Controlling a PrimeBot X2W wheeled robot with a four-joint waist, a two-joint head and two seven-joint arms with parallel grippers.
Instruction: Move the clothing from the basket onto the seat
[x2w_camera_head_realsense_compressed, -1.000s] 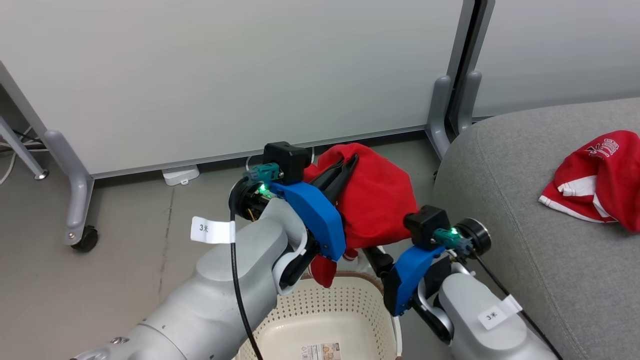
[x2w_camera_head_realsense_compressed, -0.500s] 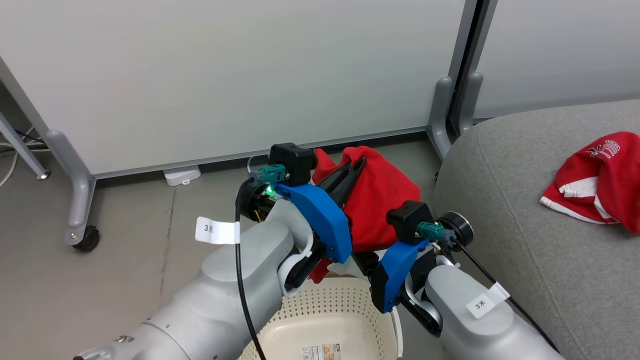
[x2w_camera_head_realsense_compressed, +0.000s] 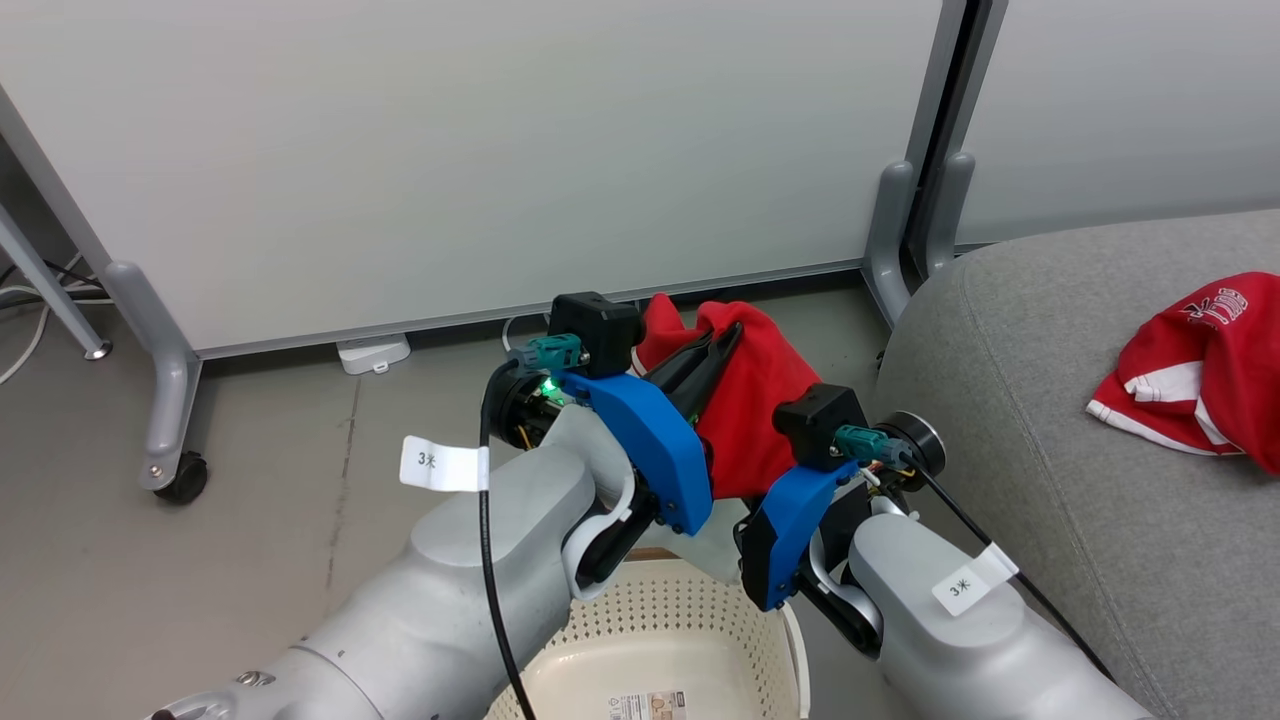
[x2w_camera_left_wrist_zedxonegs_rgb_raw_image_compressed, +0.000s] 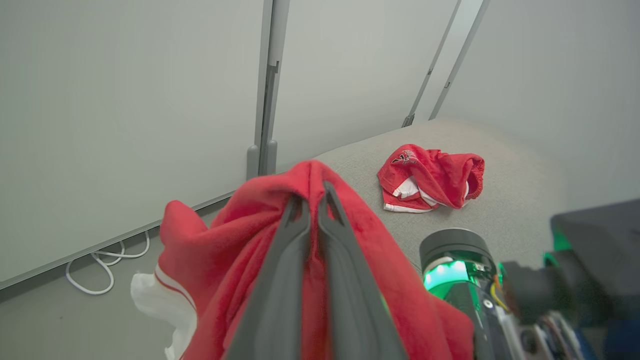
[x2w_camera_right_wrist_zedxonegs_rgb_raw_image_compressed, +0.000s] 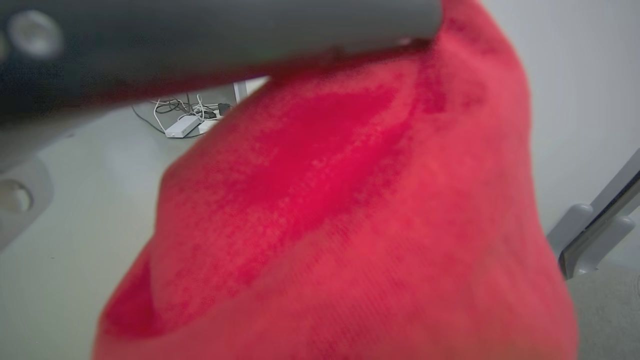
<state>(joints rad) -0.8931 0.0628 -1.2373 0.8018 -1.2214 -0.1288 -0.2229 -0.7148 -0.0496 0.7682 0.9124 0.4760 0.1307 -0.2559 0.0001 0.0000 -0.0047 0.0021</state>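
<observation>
Left gripper (x2w_camera_head_realsense_compressed: 728, 338): fingers pressed together on a fold of a red garment (x2w_camera_head_realsense_compressed: 762, 400), pinching it at the top, as the left wrist view confirms (x2w_camera_left_wrist_zedxonegs_rgb_raw_image_compressed: 313, 196). The garment hangs from that pinch above the floor, beyond the far rim of the basket (x2w_camera_head_realsense_compressed: 690, 620) and near the sofa's (x2w_camera_head_realsense_compressed: 1050, 430) rounded end; a white trimmed edge shows low on it in the left wrist view. Right gripper (x2w_camera_head_realsense_compressed: 746, 525): close under the hanging cloth, its fingers hidden behind its blue mount; its own view is taken up by red fabric (x2w_camera_right_wrist_zedxonegs_rgb_raw_image_compressed: 350, 225), so whether it is spread or closed cannot be told. A second garment (x2w_camera_head_realsense_compressed: 1200, 370) lies crumpled on the sofa, well apart from the first.
</observation>
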